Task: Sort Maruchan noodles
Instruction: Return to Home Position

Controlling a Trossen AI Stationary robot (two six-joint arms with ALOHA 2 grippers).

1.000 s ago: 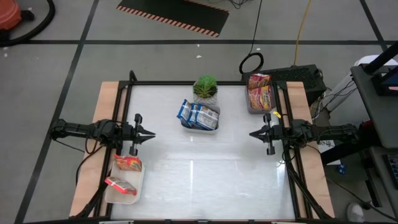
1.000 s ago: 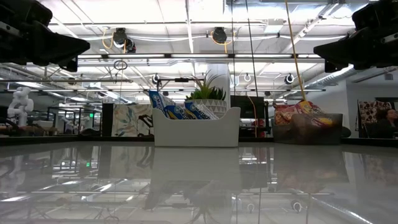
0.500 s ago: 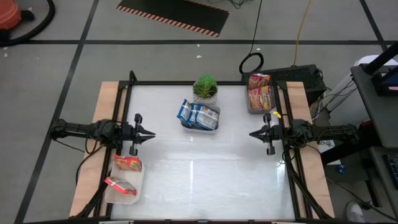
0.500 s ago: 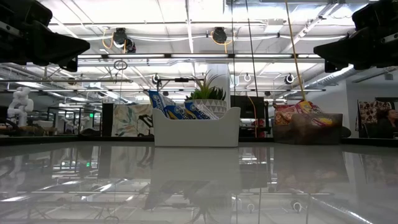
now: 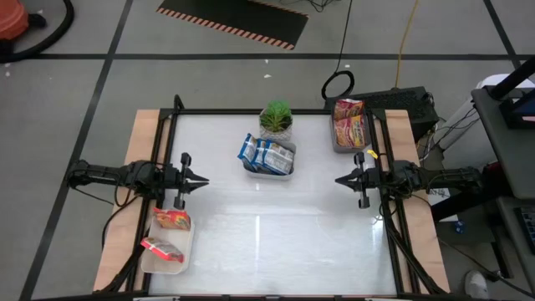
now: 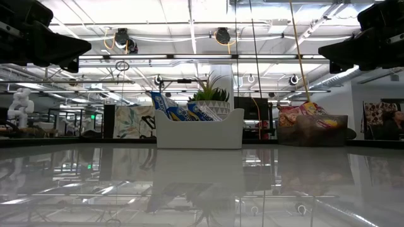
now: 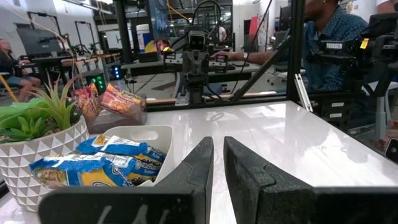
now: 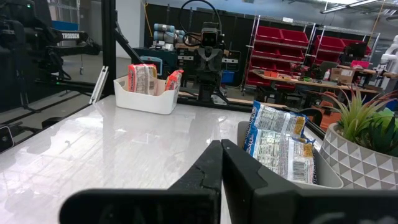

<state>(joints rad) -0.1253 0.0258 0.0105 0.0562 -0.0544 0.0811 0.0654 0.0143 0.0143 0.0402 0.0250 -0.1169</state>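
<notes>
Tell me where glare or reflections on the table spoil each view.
High view: a pale streak of glare on the glossy white table, clear of the white tray of blue-white noodle packets. Low view: the tabletop mirrors the ceiling lights and the tray. Left wrist view: soft sheen only beyond the left gripper. Right wrist view: mild reflections beyond the right gripper.

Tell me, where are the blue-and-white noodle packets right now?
Seen from above, the blue-and-white noodle packets lie in a white tray at the middle of the table's far edge, right beside the potted plant, between the two waiting arms.
</notes>
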